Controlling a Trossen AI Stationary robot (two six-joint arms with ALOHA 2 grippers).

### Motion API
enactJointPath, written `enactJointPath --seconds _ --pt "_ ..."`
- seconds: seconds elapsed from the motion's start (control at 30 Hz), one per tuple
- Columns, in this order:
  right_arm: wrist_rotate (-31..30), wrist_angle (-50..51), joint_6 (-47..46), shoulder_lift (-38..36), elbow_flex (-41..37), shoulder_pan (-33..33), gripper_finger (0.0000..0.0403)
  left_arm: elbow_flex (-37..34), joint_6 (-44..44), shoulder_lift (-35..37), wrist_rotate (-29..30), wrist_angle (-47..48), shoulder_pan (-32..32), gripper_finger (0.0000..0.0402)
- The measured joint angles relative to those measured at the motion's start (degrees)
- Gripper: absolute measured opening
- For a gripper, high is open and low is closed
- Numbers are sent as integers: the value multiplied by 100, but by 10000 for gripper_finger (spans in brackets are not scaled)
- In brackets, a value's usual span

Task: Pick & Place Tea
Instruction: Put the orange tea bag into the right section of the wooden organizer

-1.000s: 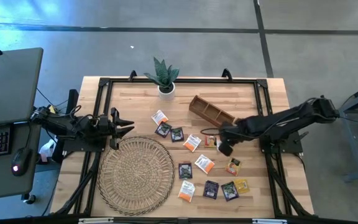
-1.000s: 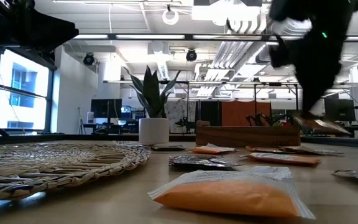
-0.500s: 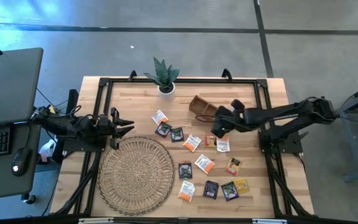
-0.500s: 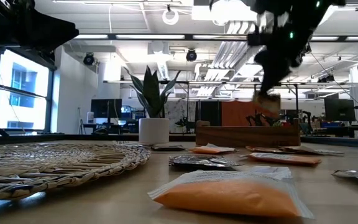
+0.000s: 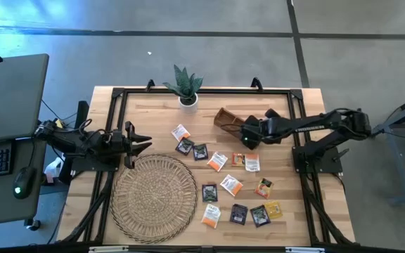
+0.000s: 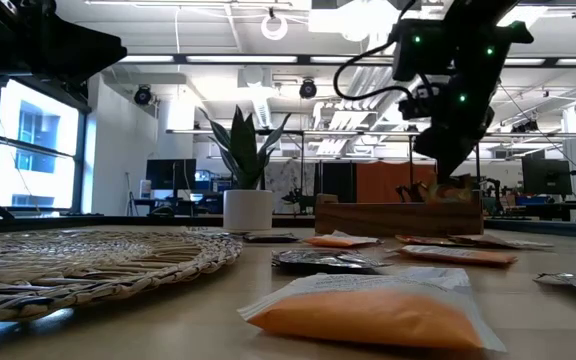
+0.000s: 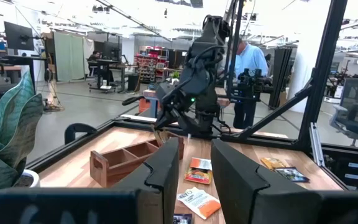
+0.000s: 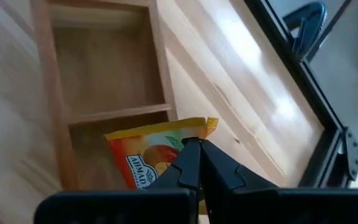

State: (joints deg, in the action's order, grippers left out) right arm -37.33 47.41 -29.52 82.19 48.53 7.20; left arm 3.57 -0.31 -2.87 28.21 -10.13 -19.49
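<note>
Bright ceiling lights (image 6: 273, 25) glare across the low view's top; the foreground orange sachet (image 6: 373, 310) lies blurred, and daylight enters at left windows (image 6: 28, 150).

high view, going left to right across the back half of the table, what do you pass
left gripper → potted plant → wooden tray → right gripper, jaws shut on an orange tea sachet over the tray

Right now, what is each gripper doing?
Left gripper: open, holding nothing.
Right gripper: closed on an orange tea bag over the wooden tray.
</note>
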Motion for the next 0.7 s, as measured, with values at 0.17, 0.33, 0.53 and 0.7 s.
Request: enactJointPath --seconds 0.17,0.33,0.53,0.7 --pt "277 14 186 0 0 -4 9 0 -1 0 0 0 1 91" --pt "290 23 302 0 0 -4 39 0 2 0 -2 0 -1 91" --pt "576 264 299 0 239 -4 81 0 2 0 -6 0 1 91" --pt "697 457 299 0 668 -82 95 0 2 0 -22 0 -1 91"
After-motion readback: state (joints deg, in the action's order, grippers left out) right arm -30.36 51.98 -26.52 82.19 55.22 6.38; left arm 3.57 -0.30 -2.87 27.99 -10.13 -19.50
